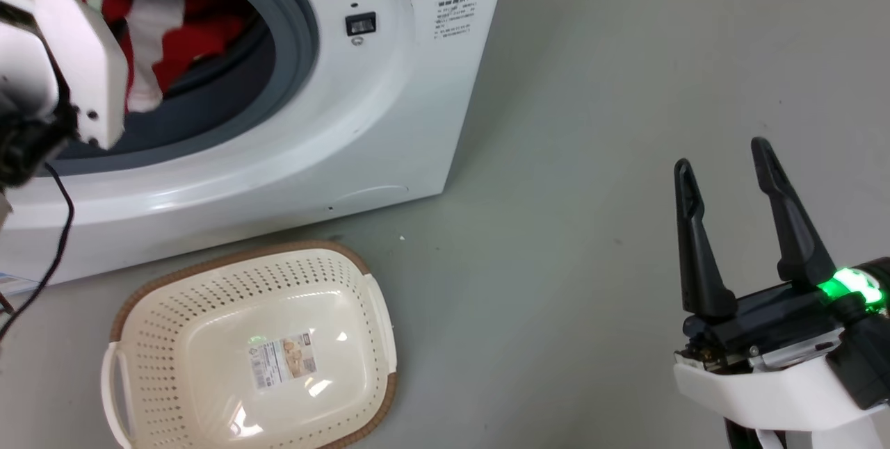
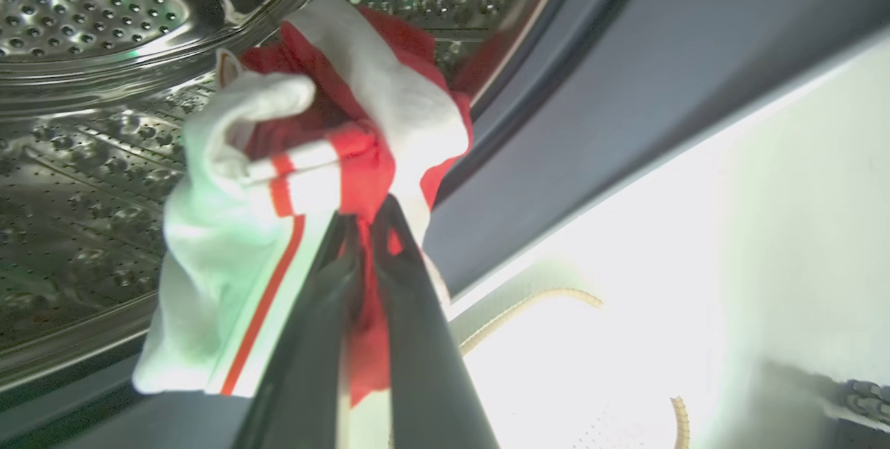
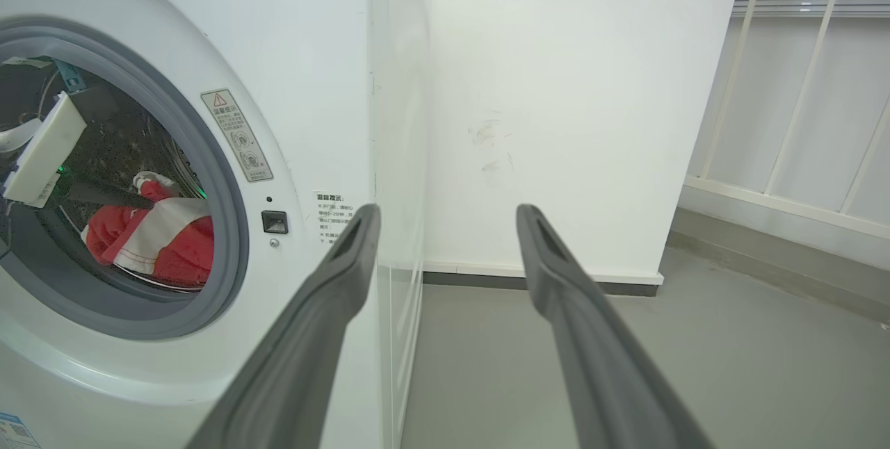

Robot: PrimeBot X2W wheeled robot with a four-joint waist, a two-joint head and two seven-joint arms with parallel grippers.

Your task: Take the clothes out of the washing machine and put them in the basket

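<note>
Deep in the washing machine (image 1: 389,122), left tool (image 2: 368,218) tight on clothes (image 2: 389,101), grey ring (image 2: 626,87) alongside; right tool (image 1: 721,154) agape.

Left claw (image 2: 368,216) clamps tight on the clothes (image 2: 389,101); right claw (image 1: 719,153) hovers, fingers spread wide.

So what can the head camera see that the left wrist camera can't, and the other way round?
Head view: the inside of the basket on the floor, empty, with a paper label on its base, and the right gripper, open in the air off to the side. Left wrist view: the left gripper shut on the red and white clothes, with the perforated steel drum behind them. Both: the clothes within the washing machine's grey door ring. The wrist view also catches the basket's brown rim through glare.
</note>
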